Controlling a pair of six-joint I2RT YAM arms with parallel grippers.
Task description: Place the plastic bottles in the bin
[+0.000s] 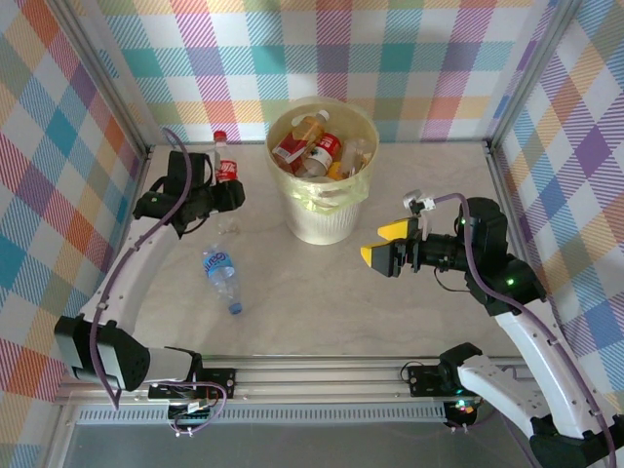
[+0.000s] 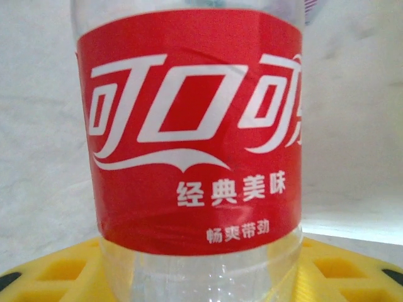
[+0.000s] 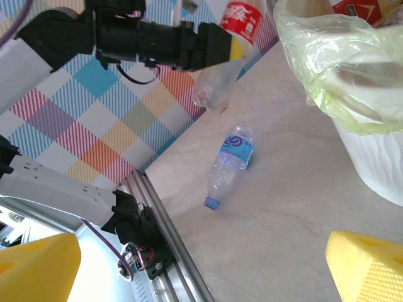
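Left gripper [image 1: 232, 197], left of centre in the top view: jaws closed on the red-labelled bottle [image 1: 226, 168], clamped on the clear body below the label. In the right wrist view the bottle hangs tilted, and its base looks to be off the table [image 1: 292, 302].

The bin [image 1: 327, 224] stands upper centre, just right of the held bottle. The bottles in the bin [image 1: 312, 146] are heaped close to the rim.

A blue-labelled bottle [image 1: 220, 265] lies on its side lower in the frame, apart from the left gripper.

Right gripper [image 1: 383, 246], right of the bin: jaws wide apart, holding nothing.

Risks as we judge them:
- The thin clear wall may buckle under the squeeze, so the bottle slips or pivots during the swing.
- A low carry could knock the bin wall or snag the liner [image 3: 321, 56] and shove the bin.
- The heap is high, so a dropped bottle may bounce off and roll out.
- The right gripper sits near the bin, and the arms could clash if both reach for it.
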